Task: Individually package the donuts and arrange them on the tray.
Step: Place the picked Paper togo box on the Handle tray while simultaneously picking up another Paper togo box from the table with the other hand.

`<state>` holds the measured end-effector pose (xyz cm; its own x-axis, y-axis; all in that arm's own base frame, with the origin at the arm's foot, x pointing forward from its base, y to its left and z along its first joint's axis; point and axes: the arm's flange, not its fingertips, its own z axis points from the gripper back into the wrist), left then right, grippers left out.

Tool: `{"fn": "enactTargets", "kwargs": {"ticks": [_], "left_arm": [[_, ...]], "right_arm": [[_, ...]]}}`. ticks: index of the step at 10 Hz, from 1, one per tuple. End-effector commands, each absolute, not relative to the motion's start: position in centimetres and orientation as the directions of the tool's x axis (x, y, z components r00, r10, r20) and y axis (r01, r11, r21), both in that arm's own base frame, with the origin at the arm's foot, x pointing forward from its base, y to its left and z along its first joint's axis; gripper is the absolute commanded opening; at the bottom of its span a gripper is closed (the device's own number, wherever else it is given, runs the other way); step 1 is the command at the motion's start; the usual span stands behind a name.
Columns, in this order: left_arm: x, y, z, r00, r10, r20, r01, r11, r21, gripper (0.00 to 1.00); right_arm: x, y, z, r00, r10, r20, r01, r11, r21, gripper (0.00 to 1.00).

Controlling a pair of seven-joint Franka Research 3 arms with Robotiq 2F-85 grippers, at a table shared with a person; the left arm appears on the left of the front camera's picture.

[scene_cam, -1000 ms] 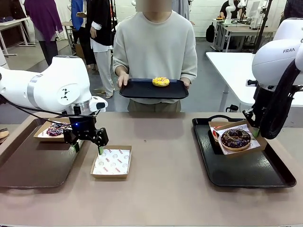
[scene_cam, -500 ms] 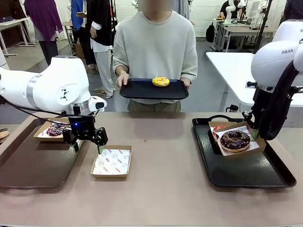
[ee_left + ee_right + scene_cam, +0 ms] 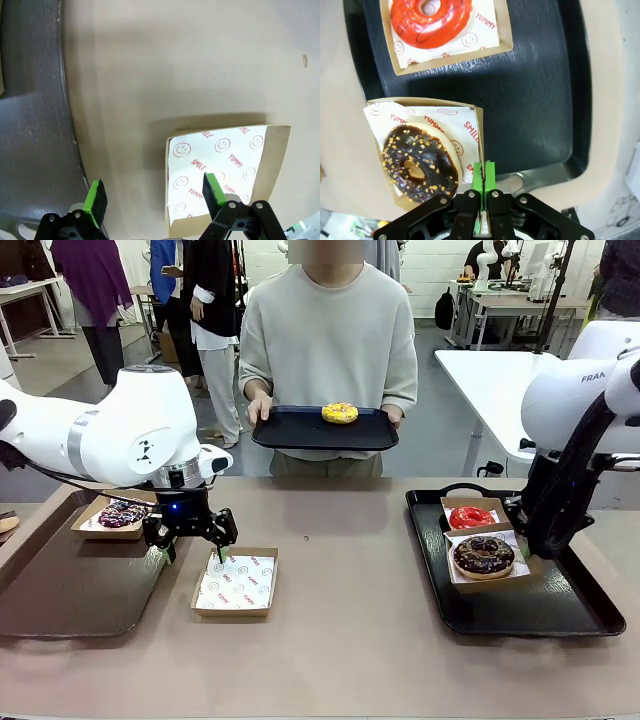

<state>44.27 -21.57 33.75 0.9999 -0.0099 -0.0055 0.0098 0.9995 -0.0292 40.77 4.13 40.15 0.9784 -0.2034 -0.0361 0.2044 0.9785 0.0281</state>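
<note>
**Front view:** The left gripper (image 3: 190, 552) is hanging low over the counter (image 3: 350, 650), fingers spread apart and holding nothing, between the left tray (image 3: 50, 605) and the empty box (image 3: 236, 583). The purple donut (image 3: 121, 514) is sitting boxed at that tray's far corner. Across the counter a person is holding out a small tray (image 3: 290, 433) carrying the yellow donut (image 3: 340, 413). On the right tray (image 3: 545, 618) the red donut (image 3: 471, 517) and the chocolate donut (image 3: 483, 555) are lying in separate boxes, the red one behind the chocolate one.

**Left wrist view:** One of the fingers (image 3: 97, 197) is standing over bare counter beside the tray rim. The other is standing over the empty box's printed paper.

**Right wrist view:** The right gripper (image 3: 484, 170) is pinching the side wall of the chocolate's box (image 3: 420, 102), fingers pressed together on the thin card.

**Handling:** The donuts are looking soft, and their glaze would likely smear. The yellow one is probably asking for a gentle squeeze across its outer edge, not on the topping. The boxes are looking light and bendy, so a wall pinch likely suits sliding more than lifting.
</note>
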Motion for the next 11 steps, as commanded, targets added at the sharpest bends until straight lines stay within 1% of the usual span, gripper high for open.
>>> {"fn": "enactTargets", "kwargs": {"ticks": [1,4,7,11], "left_arm": [[44.6,-22.8,33.1,1.0,0.011,0.016,-0.011,1.0,0.014,1.0],[44.6,-23.8,32.9,1.0,0.003,0.011,-0.003,1.0,0.028,1.0],[44.8,-24.3,31.8,1.0,0.007,-0.01,-0.007,0.999,0.032,1.0],[44.4,-24.2,31.5,0.999,0.039,0.004,-0.039,0.999,0.014,1.0]], "right_arm": [[40.2,4.3,39.2,0.98,-0.199,-0.004,0.199,0.979,0.046,0.01],[40.3,3.9,38.4,0.984,-0.176,0.006,0.176,0.984,0.009,0.01],[41.1,3.5,37.0,0.982,-0.19,-0.022,0.19,0.981,0.025,0.01],[41.3,3.0,36.4,0.979,-0.2,-0.035,0.201,0.979,0.031,0.01]]}}
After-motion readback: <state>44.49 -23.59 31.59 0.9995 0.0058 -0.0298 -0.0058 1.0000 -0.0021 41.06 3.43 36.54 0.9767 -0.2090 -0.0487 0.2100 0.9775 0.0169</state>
